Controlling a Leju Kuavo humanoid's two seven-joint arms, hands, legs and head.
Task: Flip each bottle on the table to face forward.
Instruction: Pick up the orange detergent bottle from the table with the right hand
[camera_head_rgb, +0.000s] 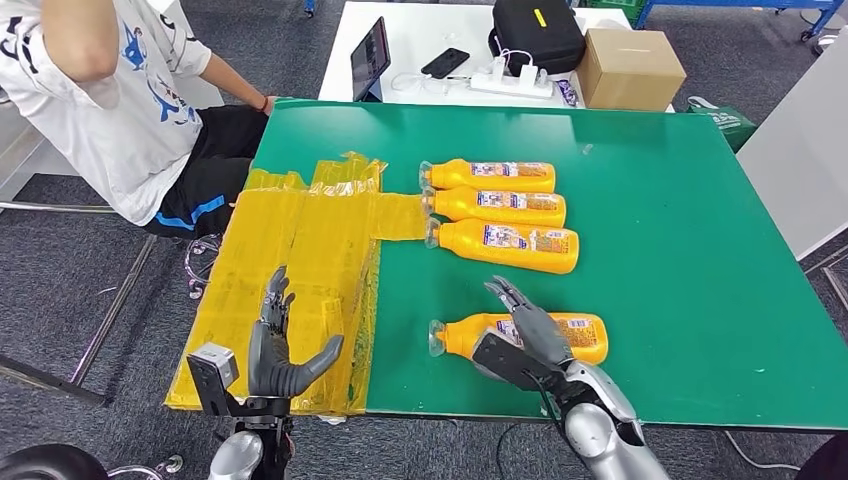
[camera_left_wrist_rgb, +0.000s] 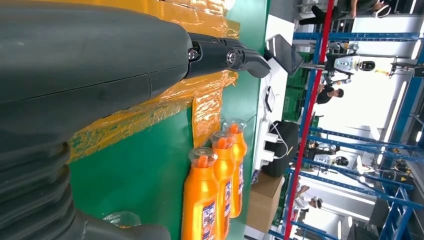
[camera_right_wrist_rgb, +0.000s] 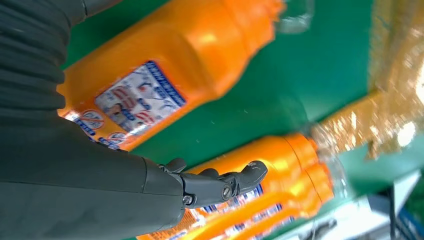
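Bottles lying flat on the green table (camera_head_rgb: 680, 250): three orange ones (camera_head_rgb: 497, 205) side by side, caps toward the yellow sheet (camera_head_rgb: 300, 260), a fourth bottle (camera_head_rgb: 580, 335) lying apart, nearer the robot, all showing orange contents. Right hand (camera_head_rgb: 525, 325) is hovering over the fourth bottle, fingers (camera_right_wrist_rgb: 235, 182) extended and spread, not gripping; contact cannot be told. Left hand (camera_head_rgb: 280, 350) is standing open above the sheet, fingers apart. Left wrist view is showing blue racking (camera_left_wrist_rgb: 350, 140) beyond the table.
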